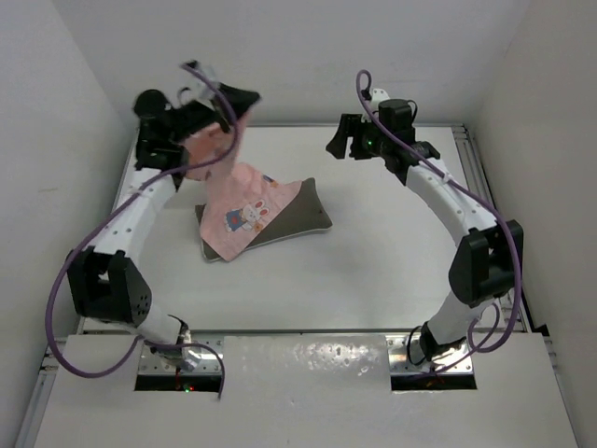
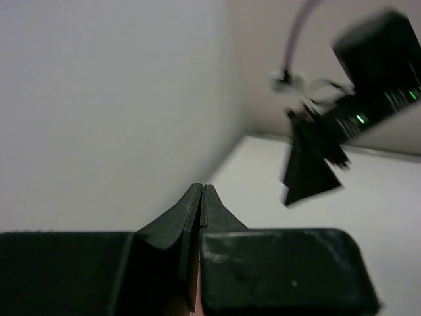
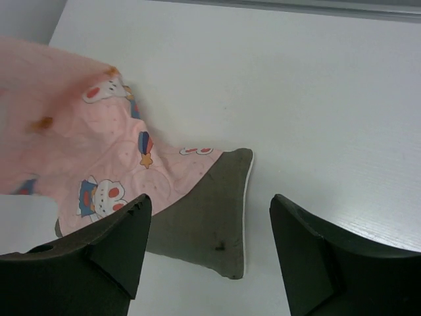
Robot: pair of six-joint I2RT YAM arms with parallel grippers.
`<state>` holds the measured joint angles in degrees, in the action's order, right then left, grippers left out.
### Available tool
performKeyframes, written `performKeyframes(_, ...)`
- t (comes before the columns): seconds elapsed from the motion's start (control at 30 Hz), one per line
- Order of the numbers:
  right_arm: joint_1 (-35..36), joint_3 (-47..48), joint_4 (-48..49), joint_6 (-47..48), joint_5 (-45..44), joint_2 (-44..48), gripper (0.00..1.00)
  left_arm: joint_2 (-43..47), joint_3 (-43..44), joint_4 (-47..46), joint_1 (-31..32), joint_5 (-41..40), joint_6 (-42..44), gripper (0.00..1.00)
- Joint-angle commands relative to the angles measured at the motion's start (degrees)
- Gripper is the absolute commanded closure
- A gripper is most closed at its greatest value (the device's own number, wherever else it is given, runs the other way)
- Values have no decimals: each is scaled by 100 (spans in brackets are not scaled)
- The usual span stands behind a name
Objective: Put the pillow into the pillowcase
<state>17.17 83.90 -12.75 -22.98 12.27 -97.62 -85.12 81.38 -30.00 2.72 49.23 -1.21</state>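
Observation:
The grey-olive pillow (image 1: 300,217) lies flat on the table left of centre, its pale-trimmed end (image 3: 217,217) bare. The pink printed pillowcase (image 1: 241,210) drapes over the pillow's left part and rises to my left gripper (image 1: 233,105), which is shut on its upper edge high above the table's back left. In the left wrist view the jaws (image 2: 200,192) are pressed together, with a sliver of pink between them. My right gripper (image 1: 343,140) is open and empty, held above the table behind the pillow. Its fingers (image 3: 118,243) frame the pillow's bare end from above, and the pillowcase (image 3: 99,158) shows at the left.
White walls enclose the white table (image 1: 392,261) at the left, back and right. The right arm's elbow (image 1: 485,261) stands at the right side. The right gripper also shows blurred in the left wrist view (image 2: 316,164).

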Motion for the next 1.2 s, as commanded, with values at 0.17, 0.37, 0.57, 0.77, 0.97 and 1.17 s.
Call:
performKeyframes(0.17, -634, -513, 379, -768, -389, 911, 23, -611, -668, 2103, 1852, 482, 2124, 100)
performKeyframes(0.37, -1146, -823, 230, -982, -534, 1114, 22, -716, -782, 2490, 2066, 1045, 2635, 1)
performKeyframes(0.57, -242, -25, -367, 440, -226, 149, 38, -207, -1177, 1357, 1320, -192, 1310, 0)
performKeyframes(0.77, 611, 847, -325, 1058, -76, -1019, 38, 171, -1458, 2277, 265, -3119, 1035, 100)
performKeyframes(0.97, 1086, 1322, -34, 1095, 293, -1995, 3, 269, -2643, 2403, -693, -3501, 773, 22)
performKeyframes(1.17, 1315, 1727, -614, 1059, 373, -2551, 10, -197, -3128, 1577, -914, -2526, 735, 1)
